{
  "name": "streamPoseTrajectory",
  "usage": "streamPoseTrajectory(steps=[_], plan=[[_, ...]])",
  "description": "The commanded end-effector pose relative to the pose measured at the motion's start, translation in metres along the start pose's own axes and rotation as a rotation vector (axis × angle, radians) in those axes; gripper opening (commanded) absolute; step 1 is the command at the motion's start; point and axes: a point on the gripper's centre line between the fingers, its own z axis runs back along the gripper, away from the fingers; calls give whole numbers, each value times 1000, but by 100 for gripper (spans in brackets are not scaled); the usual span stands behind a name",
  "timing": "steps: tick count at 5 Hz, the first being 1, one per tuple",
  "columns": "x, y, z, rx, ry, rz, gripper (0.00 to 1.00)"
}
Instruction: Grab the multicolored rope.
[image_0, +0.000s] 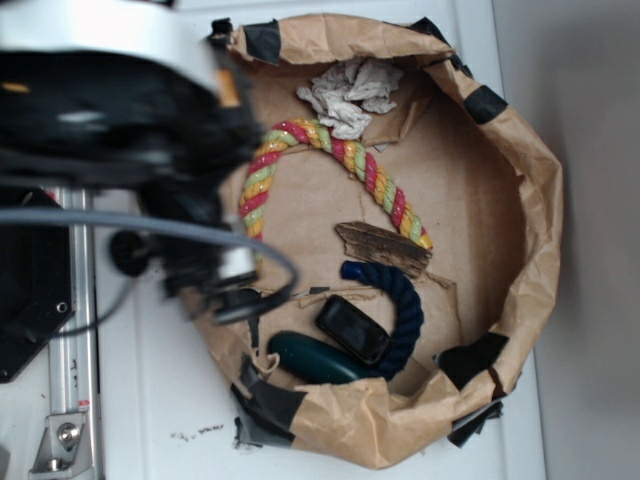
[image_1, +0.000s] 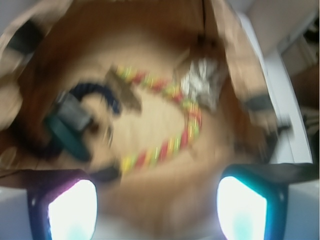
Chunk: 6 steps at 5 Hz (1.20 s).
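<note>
Two cameras frame one crumpled brown paper basin (image_0: 535, 200), its rim patched with black tape, on a white table (image_0: 150, 400). From the exterior view, the blurred black arm (image_0: 110, 130) covers the basin's left edge, its cable crossing in front, and the fingers cannot be made out there. Only the wrist view shows the gripper (image_1: 157, 212): two glowing fingertips (image_1: 72, 210) stand wide apart at the bottom of the frame, holding nothing, above the paper floor. The multicolored rope (image_0: 345, 160) lies arched across the basin floor, one end near the arm, the other touching a flat piece of bark (image_0: 385, 247). A crumpled grey rag (image_0: 350, 95) overlaps the top of the arch. Below the bark curls a navy rope (image_0: 405, 305), beside a black block (image_0: 352, 328) and a dark green oblong (image_0: 315, 358).
</note>
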Motion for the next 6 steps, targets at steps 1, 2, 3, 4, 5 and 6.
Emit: streamPoseTrajectory(steps=[1, 2, 3, 4, 5, 6], plan=[[35, 17, -53, -1, -7, 101, 100], [25, 24, -71, 19, 5, 92, 100], [18, 25, -93, 4, 42, 43, 100], [11, 32, -98, -8, 38, 17, 100], [9, 43, -94, -7, 26, 38, 100], [3, 58, -91, 3, 20, 67, 100]])
